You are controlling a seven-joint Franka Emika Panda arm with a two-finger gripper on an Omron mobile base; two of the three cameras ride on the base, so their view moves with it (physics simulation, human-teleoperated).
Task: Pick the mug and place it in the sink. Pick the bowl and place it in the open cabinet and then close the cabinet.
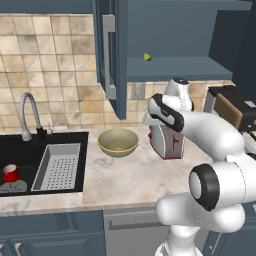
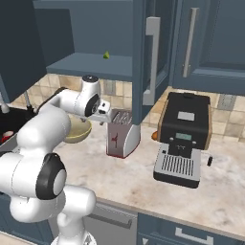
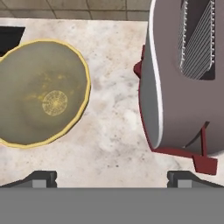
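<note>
A tiled wall stood behind a marbled table (image 1: 135,175), with one black sink (image 1: 20,150) set into it at the left. One red mug (image 1: 11,173) stood upright in the sink, mouth up, beside a grey perforated tray (image 1: 57,167) and below a chrome faucet (image 1: 27,112). One olive-tan bowl (image 1: 118,142) sat upright on the table between the sink and one toaster (image 1: 167,142), rim up, apart from both. Above, the blue cabinet (image 1: 112,55) hung with its door open, its silver bar handle (image 1: 108,55) vertical; a small green thing (image 1: 147,57) lay on its shelf. One black coffee machine (image 2: 184,139) stood right of the toaster. The gripper (image 3: 112,179) hovered over the table between bowl and toaster, fingers spread wide, holding nothing. No writing could be read.
</note>
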